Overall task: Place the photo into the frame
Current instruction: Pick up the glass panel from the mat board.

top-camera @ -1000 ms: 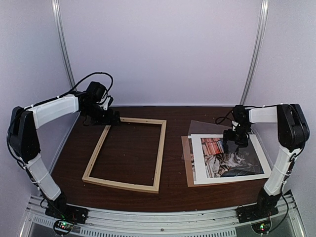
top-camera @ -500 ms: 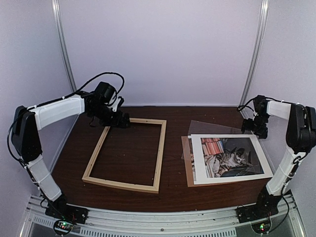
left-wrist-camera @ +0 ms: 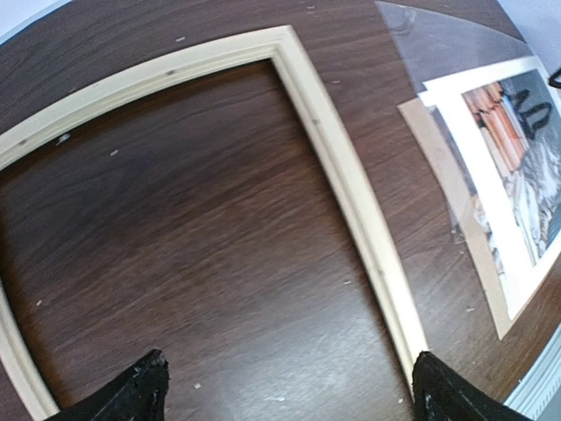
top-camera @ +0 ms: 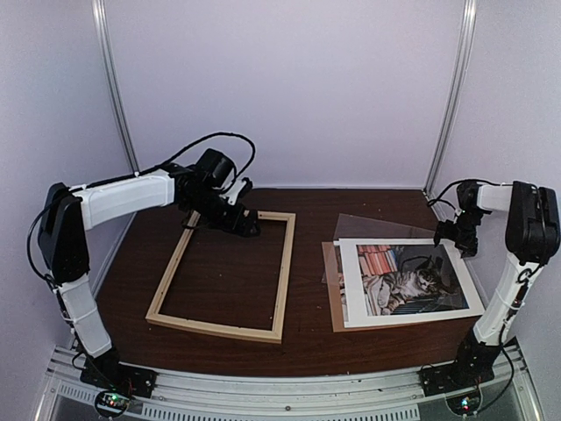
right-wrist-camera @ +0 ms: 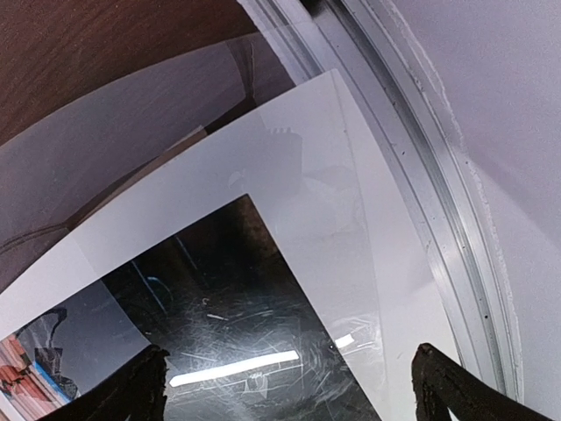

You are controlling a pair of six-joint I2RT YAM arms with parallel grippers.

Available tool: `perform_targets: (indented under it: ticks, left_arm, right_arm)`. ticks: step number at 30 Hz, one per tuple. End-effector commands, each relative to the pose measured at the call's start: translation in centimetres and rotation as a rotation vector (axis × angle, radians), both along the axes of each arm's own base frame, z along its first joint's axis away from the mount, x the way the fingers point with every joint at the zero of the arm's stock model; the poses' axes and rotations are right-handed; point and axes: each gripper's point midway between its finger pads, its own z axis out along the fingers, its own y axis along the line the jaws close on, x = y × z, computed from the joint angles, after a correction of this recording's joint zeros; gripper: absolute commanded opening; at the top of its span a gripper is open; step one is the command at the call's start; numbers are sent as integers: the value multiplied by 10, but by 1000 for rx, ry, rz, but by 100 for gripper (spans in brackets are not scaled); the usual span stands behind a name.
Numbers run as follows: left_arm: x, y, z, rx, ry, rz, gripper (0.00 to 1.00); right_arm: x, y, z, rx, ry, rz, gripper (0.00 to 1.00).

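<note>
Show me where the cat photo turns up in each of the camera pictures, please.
Top view: the photo lies flat on the right side, picture side up.
Left wrist view: the photo sits at the right edge, partly cut off.
Right wrist view: the photo fills the lower middle, one white corner pointing up.
Shared landmark: the clear sheet sticking out past the photo's far corner.

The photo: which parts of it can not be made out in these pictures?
- Top view: the photo has its far right corner partly behind the right claw; fine details are too small.
- Left wrist view: most of it is cut off by the picture's right edge.
- Right wrist view: only one corner shows; reflections hide the image.
</note>
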Motion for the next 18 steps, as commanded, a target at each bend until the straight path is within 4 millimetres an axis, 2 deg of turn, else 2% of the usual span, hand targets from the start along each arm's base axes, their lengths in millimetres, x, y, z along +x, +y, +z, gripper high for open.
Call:
perform_targets:
  ticks: [1, 6, 12, 18]
  left_arm:
    - [-1, -43, 14, -60, -46, -98, 97]
    - [-16, -79, 9, -70, -36, -168, 97]
    - [-27, -112, 1, -75, -27, -225, 97]
    - [-31, -147, -13, -100, 5, -273, 97]
  right_arm:
    - [-7, 4, -16, 39, 34, 3, 96]
    - [-11, 1, -24, 45, 54, -8, 94]
    - [-17, -2, -31, 46, 77, -14, 93]
    - [-20, 9, -37, 100, 71, -3, 89]
